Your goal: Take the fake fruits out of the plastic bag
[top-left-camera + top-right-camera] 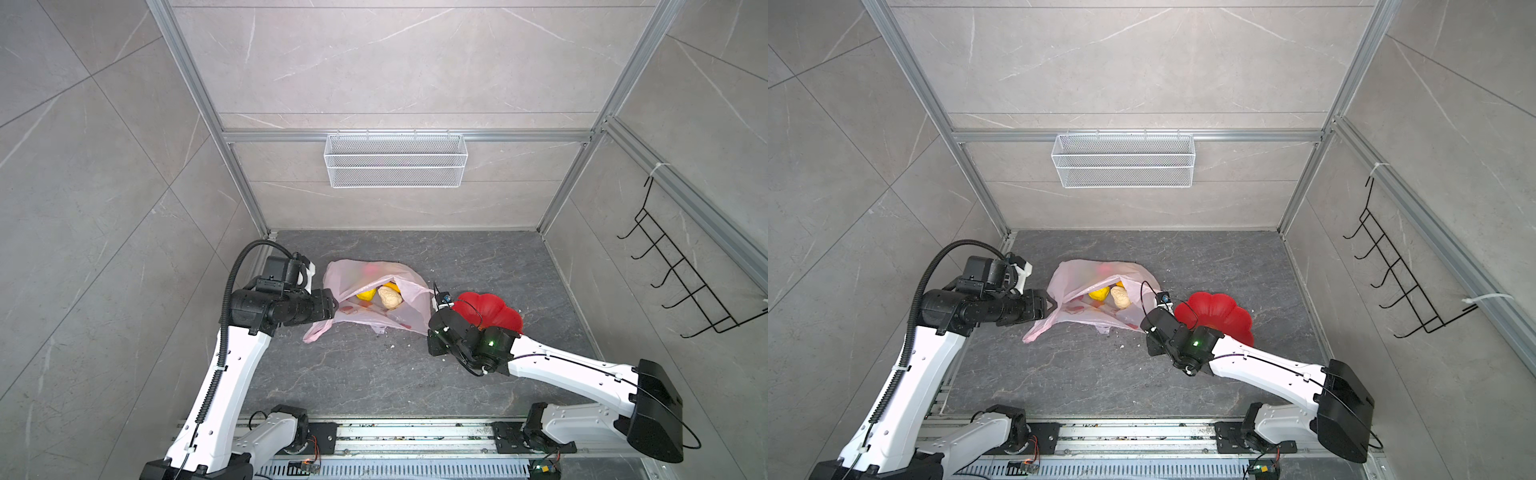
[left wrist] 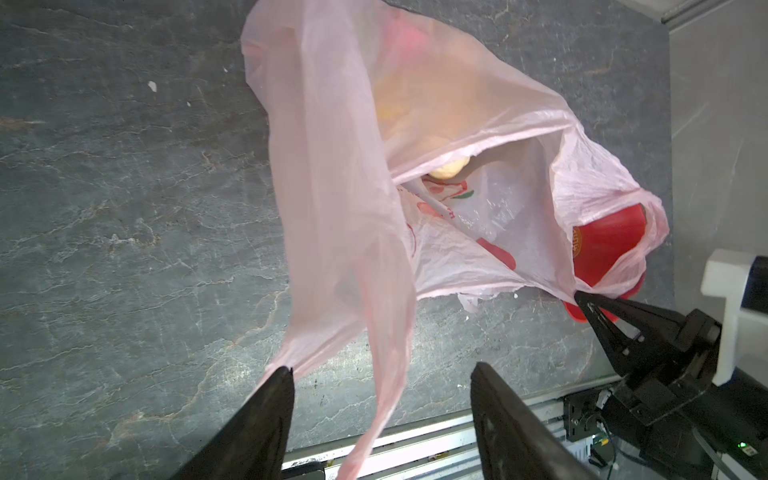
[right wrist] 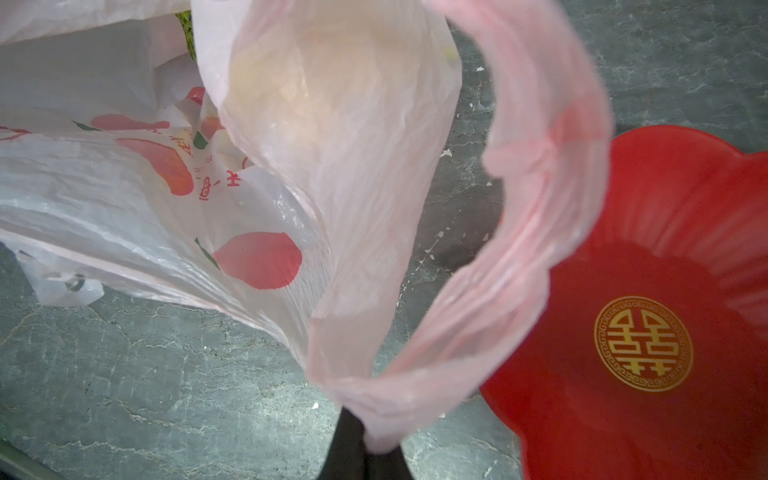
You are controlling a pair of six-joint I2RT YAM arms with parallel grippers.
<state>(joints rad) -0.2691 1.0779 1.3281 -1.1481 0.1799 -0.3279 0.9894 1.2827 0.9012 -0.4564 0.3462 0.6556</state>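
In both top views the thin translucent pale-pink plastic carrier bag [image 1: 353,272] lies on the dark grey stone-patterned tabletop [image 1: 374,374] between the two arms. Its mouth gapes, and a small rounded yellow plastic fruit [image 1: 365,295] and a beige knobbly plastic lump [image 1: 390,298] sit inside it. A red flower-shaped plastic dish [image 1: 498,311] lies just beside the bag, partly under the right arm. No fruit is out yet, so the main risk is the light bag shifting as a whole rather than giving up its contents. In the left wrist view the left gripper [image 2: 382,374] has its jaws well apart and clamps nothing. A strand of one loop handle only brushes one fingertip, so that side of the mouth could slump and cover the fruit, or the film could snag a finger reaching in. The right gripper [image 2: 587,302] is pinched fully closed on the bag's other handle. In the right wrist view that handle is bunched at the closed fingers and the film runs taut. A hard pull from this side alone could tear the thin plastic, slip it free, or tip the fruit deeper, and a sideways swing could knock the dish.
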